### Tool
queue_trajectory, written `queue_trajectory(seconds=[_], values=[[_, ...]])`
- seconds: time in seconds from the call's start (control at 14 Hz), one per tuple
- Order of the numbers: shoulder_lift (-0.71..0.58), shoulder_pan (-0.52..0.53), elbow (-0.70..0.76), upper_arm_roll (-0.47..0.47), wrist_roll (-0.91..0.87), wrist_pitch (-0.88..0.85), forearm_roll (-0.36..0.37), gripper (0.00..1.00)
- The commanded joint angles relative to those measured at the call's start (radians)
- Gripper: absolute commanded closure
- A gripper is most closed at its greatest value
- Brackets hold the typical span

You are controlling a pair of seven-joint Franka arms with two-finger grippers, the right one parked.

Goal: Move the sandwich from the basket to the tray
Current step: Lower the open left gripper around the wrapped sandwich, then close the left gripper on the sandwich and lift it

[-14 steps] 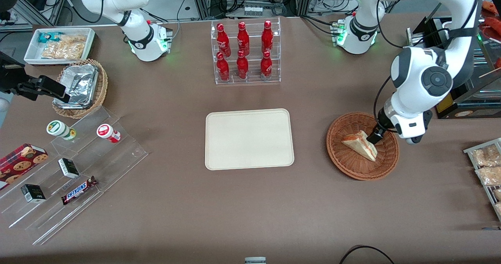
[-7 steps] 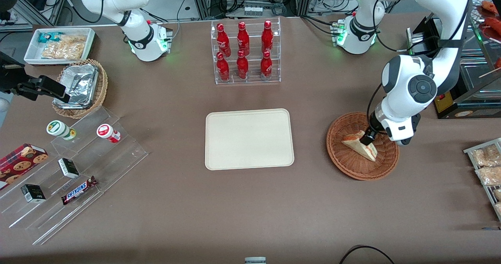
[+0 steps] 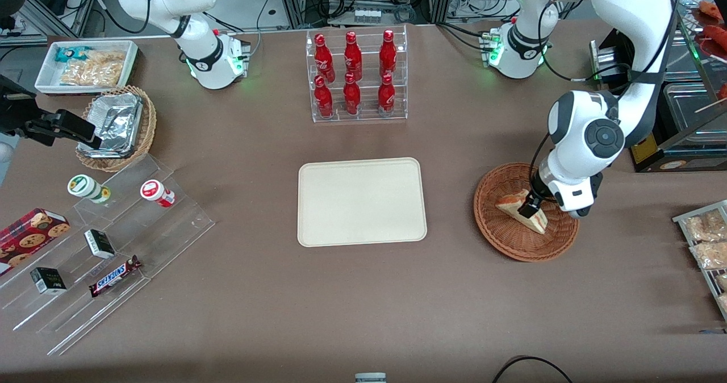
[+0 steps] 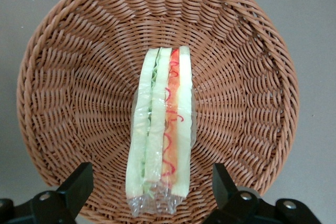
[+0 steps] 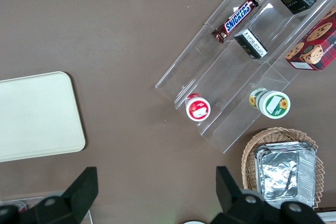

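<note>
Surface: brown table [image 3: 363, 292] carries everything you work with; cables and rack frames crowd the edge farthest from the front camera.
Basket: reddish-brown wicker basket [image 3: 511, 241] sits toward the working arm's end of the table; you see its woven wall all round in the wrist view [image 4: 63, 93].
Sandwich: wrapped sandwich [image 3: 514, 204] lies inside the basket, standing on edge; in the wrist view [image 4: 161, 129] its pale green and pink-orange layers face you between white bread, under clear film.
Gripper: your left gripper [image 3: 533, 205] is coming down, still well above the basket and the sandwich; its fingers [image 4: 79, 182] are spread apart, still higher than the wedge, and clear gaps show between each finger and the bread; nothing is gripped.
Tray: cream tray [image 3: 362, 201] lies flat at the table's middle, well apart from the basket, nearer the parked arm's end than the basket; the parked arm's wrist view catches two corners of it [image 5: 37, 116].
Bottle rack: clear rack of red bottles [image 3: 355, 73] stands farther from the front camera than the tray.
Foil basket: tan wicker basket with foil container [image 3: 116, 124] sits toward the parked arm's end.
Snack steps: clear stepped stand [image 3: 113, 246] holds a Snickers bar [image 3: 115, 275], small boxes and two cups.
</note>
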Motion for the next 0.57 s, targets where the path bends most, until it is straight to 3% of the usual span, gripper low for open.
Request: queue_trajectory(seconds=[0.0, 0.07, 0.14, 0.36, 0.43, 0.5], values=[[0.024, -0.006, -0.007, 0.0, -0.023, 0.041, 0.002, 0.0], [0.033, -0.006, -0.007, 0.0, -0.023, 0.052, 0.002, 0.02], [0.044, -0.006, -0.005, 0.0, -0.023, 0.067, 0.002, 0.14], [0.067, -0.007, 0.001, 0.0, -0.023, 0.072, 0.002, 0.76], [0.067, -0.007, 0.002, 0.0, -0.021, 0.072, 0.002, 0.86], [0.067, -0.007, 0.004, 0.0, -0.018, 0.071, 0.003, 0.9]])
